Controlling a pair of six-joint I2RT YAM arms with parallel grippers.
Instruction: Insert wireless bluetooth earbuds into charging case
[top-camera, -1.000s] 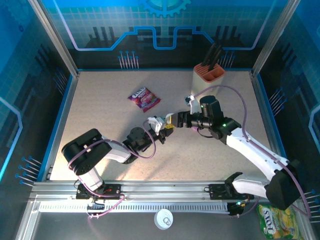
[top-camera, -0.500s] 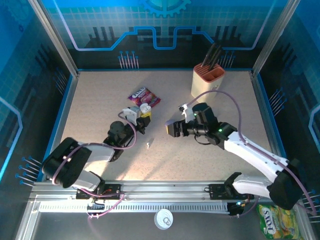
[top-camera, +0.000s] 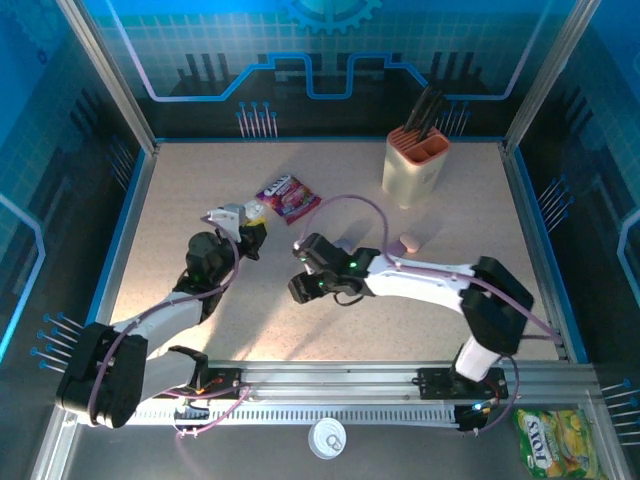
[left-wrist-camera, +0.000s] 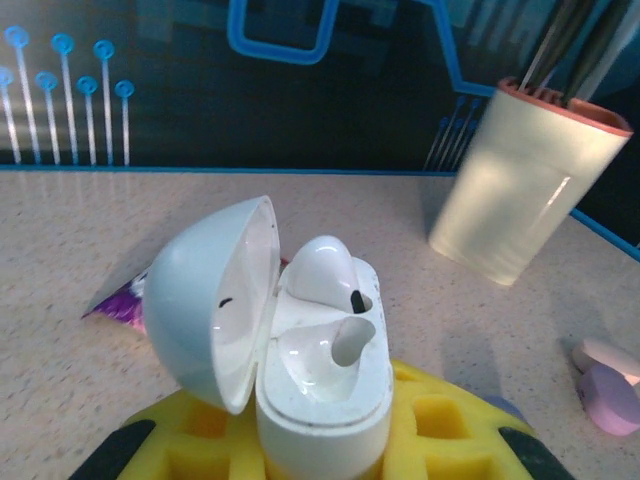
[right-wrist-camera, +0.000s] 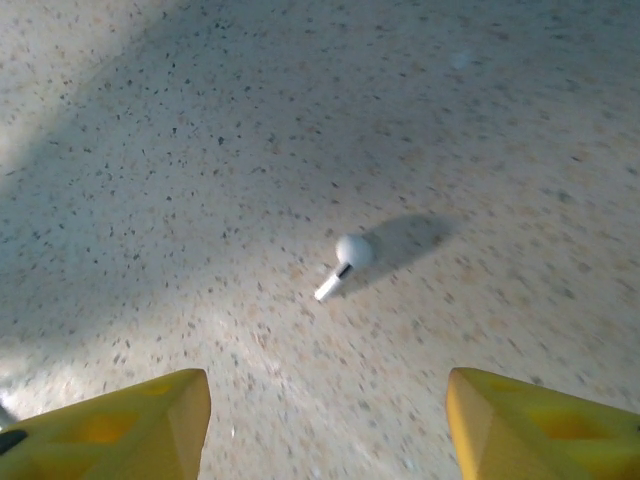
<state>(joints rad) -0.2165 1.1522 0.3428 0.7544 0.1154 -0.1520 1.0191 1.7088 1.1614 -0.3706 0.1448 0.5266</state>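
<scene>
With the left claw (top-camera: 243, 222) pulled back, clamped on the open charging case (left-wrist-camera: 322, 400) that holds one seated earbud (left-wrist-camera: 322, 275), the right claw (right-wrist-camera: 322, 400) has swung over, spread wide and empty, the loose white earbud (right-wrist-camera: 345, 262) lying on the table (right-wrist-camera: 150, 150) just ahead between its tips, so regrasping likely comes next.

**Left wrist view:** the lower edge crops the open white glossy charging case (left-wrist-camera: 320, 400) and the yellow foam pads (left-wrist-camera: 445, 430) flanking it. Its domed lid hides most of a purple foil packet (left-wrist-camera: 115, 300). The right edge crops a pink oval case (left-wrist-camera: 605, 355) and a lilac oval case (left-wrist-camera: 610, 400).

**Right wrist view:** the lower edge crops both yellow foam fingertips (right-wrist-camera: 110, 425).
</scene>
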